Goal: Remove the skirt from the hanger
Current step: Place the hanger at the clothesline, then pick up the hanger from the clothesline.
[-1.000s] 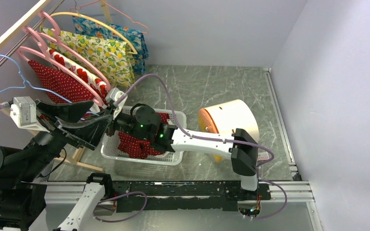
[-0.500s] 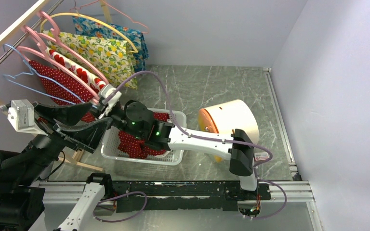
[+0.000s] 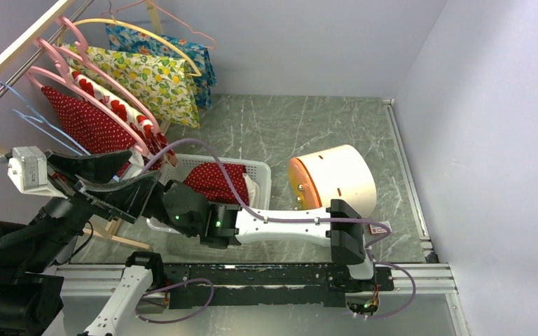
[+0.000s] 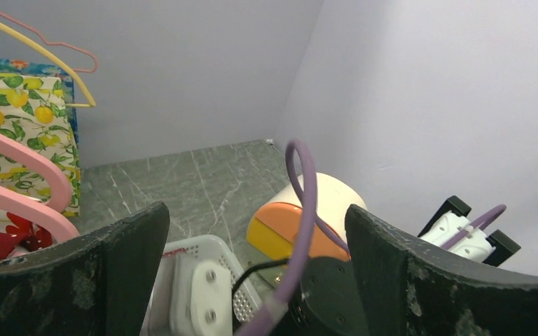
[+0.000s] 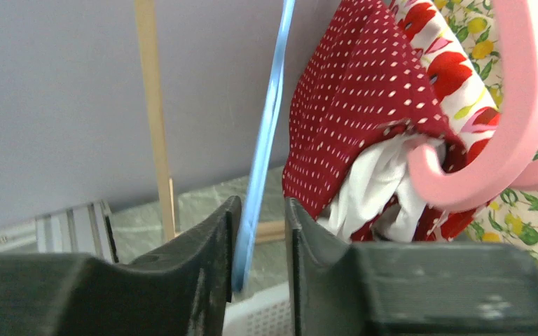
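A thin blue hanger point(image 3: 38, 122) hangs bare on the rack at the left. In the right wrist view the blue hanger point(image 5: 270, 112) runs down between the fingers of my right gripper point(image 5: 261, 206), which is slightly open; it leans on the left finger, apart from the right one. A red polka-dot skirt point(image 3: 214, 180) lies in the white basket point(image 3: 263, 171). Another red dotted skirt point(image 3: 91, 122) stays on a pink hanger point(image 5: 511, 105). My left gripper point(image 3: 146, 169) is wide open and empty above the basket's left end, hiding the right fingers from above.
More skirts hang on the wooden rack point(image 3: 14, 45): a lemon print point(image 3: 150, 77) and a blue floral one point(image 3: 182, 52). An orange-and-white cylinder point(image 3: 333, 178) lies right of the basket. The right arm's purple cable point(image 4: 301, 210) crosses between the left fingers.
The right wrist has pulled back toward the near edge, uncovering the skirt in the basket. The blue hanger has swung back toward the rack. The right jaws have parted off it.
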Controlling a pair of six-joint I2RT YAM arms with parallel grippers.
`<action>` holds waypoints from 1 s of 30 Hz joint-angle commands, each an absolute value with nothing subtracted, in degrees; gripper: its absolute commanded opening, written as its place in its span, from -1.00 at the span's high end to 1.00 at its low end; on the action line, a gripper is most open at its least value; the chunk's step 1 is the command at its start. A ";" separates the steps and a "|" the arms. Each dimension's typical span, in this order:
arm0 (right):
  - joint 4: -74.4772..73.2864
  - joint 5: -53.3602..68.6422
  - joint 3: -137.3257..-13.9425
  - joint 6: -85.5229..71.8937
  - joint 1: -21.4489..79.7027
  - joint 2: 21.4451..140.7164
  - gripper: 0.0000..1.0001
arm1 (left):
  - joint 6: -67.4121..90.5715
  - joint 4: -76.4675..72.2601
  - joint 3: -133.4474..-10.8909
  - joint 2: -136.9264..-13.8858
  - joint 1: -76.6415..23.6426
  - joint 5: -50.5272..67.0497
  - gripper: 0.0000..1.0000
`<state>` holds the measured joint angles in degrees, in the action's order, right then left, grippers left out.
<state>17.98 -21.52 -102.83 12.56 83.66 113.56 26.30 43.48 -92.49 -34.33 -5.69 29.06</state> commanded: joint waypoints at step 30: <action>19.42 -28.13 -79.24 -2.30 80.62 91.09 -0.94 | 19.83 58.60 -106.47 -35.74 -5.34 13.21 -0.96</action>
<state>17.63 -30.13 -71.50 -2.42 82.59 88.58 20.75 54.87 -105.08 -35.90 -5.72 16.95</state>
